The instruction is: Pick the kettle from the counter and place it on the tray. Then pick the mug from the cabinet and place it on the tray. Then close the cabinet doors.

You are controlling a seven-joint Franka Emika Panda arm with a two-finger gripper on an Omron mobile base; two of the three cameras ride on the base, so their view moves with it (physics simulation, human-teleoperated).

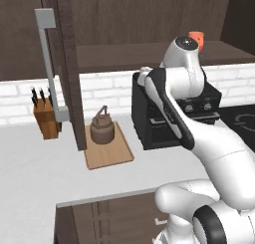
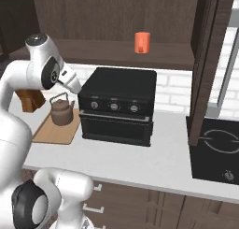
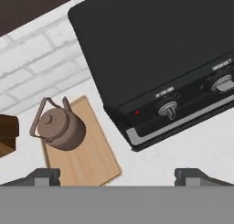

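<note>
Fingers [image 3: 117, 176] nearest the lens in hand view, spread wide, gripping nothing, hung above the surface [image 3: 183, 150] betw. tray and black countertop oven [image 3: 155, 58].

Progress, judged: step 1 done. Kettle [image 1: 102, 129] sat on tray [image 1: 110, 156], toward its back end, upright, free of the fingers. Step 2 not yet done: mug [image 2: 142, 42] on cabinet shelf [image 2: 112, 53], well apart from tray, above and behind the oven. Step 3 not yet done: cabinet doors open, left door [image 1: 64, 63] swung out edge-on over the tray's left side, right door [image 2: 207, 60] out over the surface near the hob [image 2: 217, 148]. Roughly a third through.

Looks: kettle squat, round, dark brown, thin arched handle up, small lid knob on top. Mug small, bright orange, cylindrical; handle not clear at this res. Tray flat, light wood, rectangular, front half bare, room enough for the mug, prob. Knife block [image 1: 46, 119] just left of the tray, touching nothing of it.
</note>
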